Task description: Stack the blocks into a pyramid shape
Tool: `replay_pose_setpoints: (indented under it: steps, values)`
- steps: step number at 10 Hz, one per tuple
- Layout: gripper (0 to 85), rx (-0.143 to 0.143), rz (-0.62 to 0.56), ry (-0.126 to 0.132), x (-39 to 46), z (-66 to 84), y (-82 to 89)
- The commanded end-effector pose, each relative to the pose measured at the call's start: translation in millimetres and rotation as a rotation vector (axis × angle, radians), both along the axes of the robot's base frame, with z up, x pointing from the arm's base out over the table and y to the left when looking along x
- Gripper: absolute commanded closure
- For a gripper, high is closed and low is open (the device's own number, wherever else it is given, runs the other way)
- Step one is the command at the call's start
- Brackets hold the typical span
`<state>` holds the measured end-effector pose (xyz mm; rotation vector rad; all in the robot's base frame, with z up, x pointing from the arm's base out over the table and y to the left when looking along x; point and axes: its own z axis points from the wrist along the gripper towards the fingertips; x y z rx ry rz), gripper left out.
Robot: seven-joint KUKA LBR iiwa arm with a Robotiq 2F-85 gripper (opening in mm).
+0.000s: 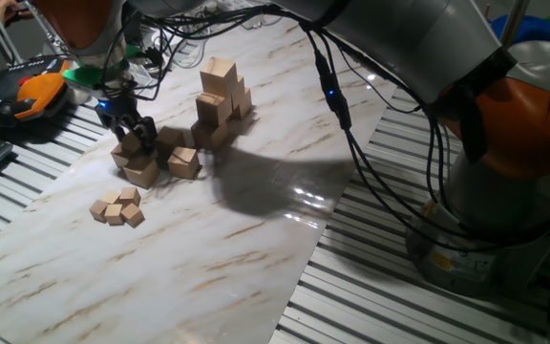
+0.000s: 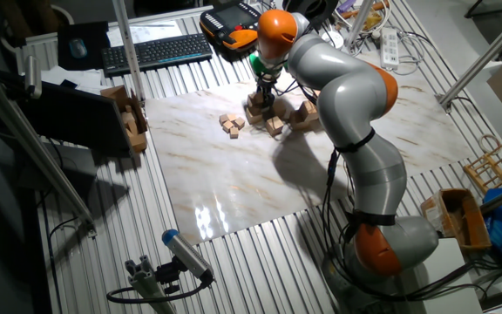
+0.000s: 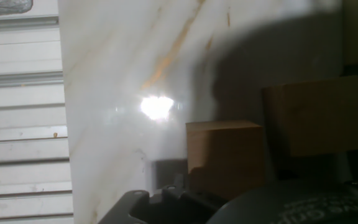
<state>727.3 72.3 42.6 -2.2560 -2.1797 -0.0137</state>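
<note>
Several pale wooden blocks lie in a loose cluster [image 1: 151, 158] on the left of the marble board [image 1: 237, 258]. More blocks are stacked a few high [image 1: 220, 96] behind them. My gripper [image 1: 134, 134] is down on the left end of the cluster, its dark fingers on either side of one block [image 1: 130, 148]. I cannot tell if they grip it. In the other fixed view the gripper [image 2: 264, 100] stands over the same cluster [image 2: 277, 118]. The hand view shows one block [image 3: 225, 155] close up and another [image 3: 312, 118] to its right in shadow.
A group of much smaller wooden cubes [image 1: 117, 208] lies in front of the cluster and also shows in the other fixed view [image 2: 231, 124]. An orange pendant [image 1: 36, 91] and a keyboard [image 2: 155, 51] lie beyond the board. The arm's cables [image 1: 337, 96] hang over the board.
</note>
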Motion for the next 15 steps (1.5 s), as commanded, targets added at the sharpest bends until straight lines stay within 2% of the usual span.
replay_pose_setpoints:
  steps: [1, 9, 15]
  values:
    - [17.0, 0.003, -0.002, 0.003, 0.1, 0.2, -0.2]
    - [17.0, 0.008, -0.003, 0.003, 0.5, -1.5, 1.0]
    - [17.0, 0.008, -0.006, 0.000, 2.1, -9.5, 1.8]
